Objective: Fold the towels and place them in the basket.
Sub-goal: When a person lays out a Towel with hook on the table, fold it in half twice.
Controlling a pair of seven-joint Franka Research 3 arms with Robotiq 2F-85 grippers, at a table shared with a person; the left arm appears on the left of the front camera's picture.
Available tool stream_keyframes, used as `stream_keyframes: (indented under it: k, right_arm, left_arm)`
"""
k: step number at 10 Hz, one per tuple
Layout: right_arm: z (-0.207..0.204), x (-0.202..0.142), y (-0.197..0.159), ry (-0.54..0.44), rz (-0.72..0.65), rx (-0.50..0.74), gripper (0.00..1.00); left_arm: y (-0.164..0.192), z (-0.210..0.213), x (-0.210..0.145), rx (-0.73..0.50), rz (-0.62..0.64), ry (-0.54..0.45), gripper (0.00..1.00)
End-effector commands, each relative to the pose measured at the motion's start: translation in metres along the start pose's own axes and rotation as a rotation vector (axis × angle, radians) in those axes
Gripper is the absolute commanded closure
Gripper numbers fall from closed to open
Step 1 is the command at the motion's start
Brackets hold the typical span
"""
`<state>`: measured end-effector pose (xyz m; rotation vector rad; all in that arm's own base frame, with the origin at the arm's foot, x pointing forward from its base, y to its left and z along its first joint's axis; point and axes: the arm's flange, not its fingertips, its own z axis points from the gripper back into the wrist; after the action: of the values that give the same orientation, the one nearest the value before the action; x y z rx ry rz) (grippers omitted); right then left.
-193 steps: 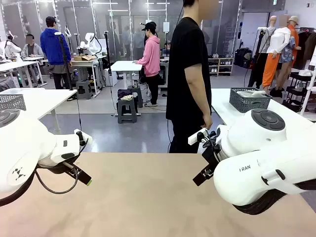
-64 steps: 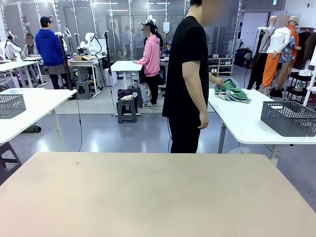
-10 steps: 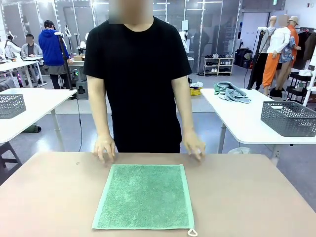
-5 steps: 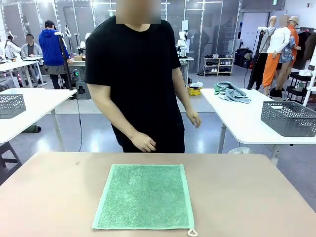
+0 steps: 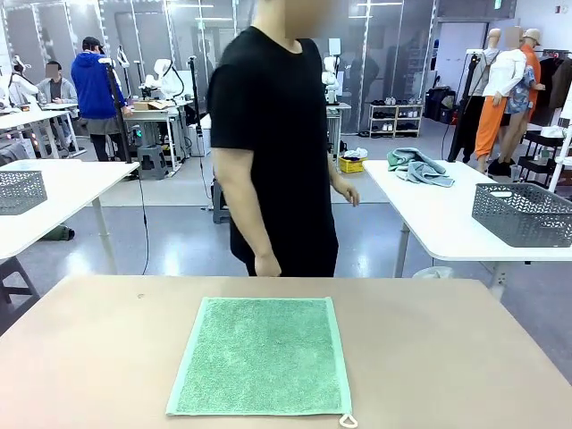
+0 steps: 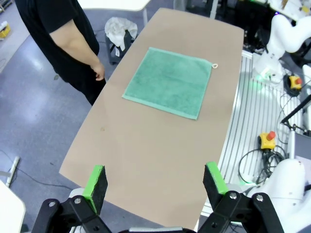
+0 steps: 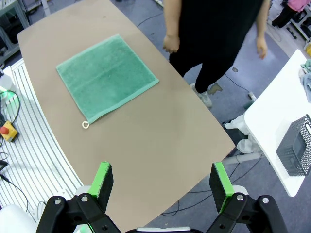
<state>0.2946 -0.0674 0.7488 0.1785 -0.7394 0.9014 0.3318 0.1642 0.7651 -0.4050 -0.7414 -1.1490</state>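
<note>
In the front view the towel (image 5: 261,356) lay flat at the middle of the table (image 5: 465,357), loop (image 5: 347,420) at its near right corner; the basket (image 5: 523,213) stood well apart on a side table (image 5: 429,214) to the right. In the left wrist view the left gripper (image 6: 155,180) hung high, jaws wide apart and empty, the towel well ahead of it. In the right wrist view the right gripper (image 7: 163,187) was likewise agape and empty, the towel ahead toward picture left; neither arm looked nearer.
</note>
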Motion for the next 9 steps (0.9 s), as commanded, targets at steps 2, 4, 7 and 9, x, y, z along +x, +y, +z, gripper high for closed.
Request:
stream_keyframes:
  k: [2, 4, 7, 9]
  right_arm:
    - [-0.044, 0.058, 0.013, 0.110, 0.133, 0.083, 0.00]
    - [-0.100, 0.097, 0.031, 0.252, 0.228, 0.159, 0.00]
    - [-0.206, 0.099, 0.062, 0.435, 0.316, 0.282, 0.00]
    - [-0.265, 0.079, 0.082, 0.507, 0.358, 0.355, 0.00]
  left_arm:
    - [-0.001, -0.051, 0.093, 0.017, -0.057, 0.229, 0.00]
    - [-0.001, -0.109, 0.156, -0.022, -0.131, 0.399, 0.00]
    - [0.005, -0.217, 0.169, -0.135, -0.170, 0.629, 0.00]
    - [-0.006, -0.268, 0.134, -0.169, -0.202, 0.698, 0.00]
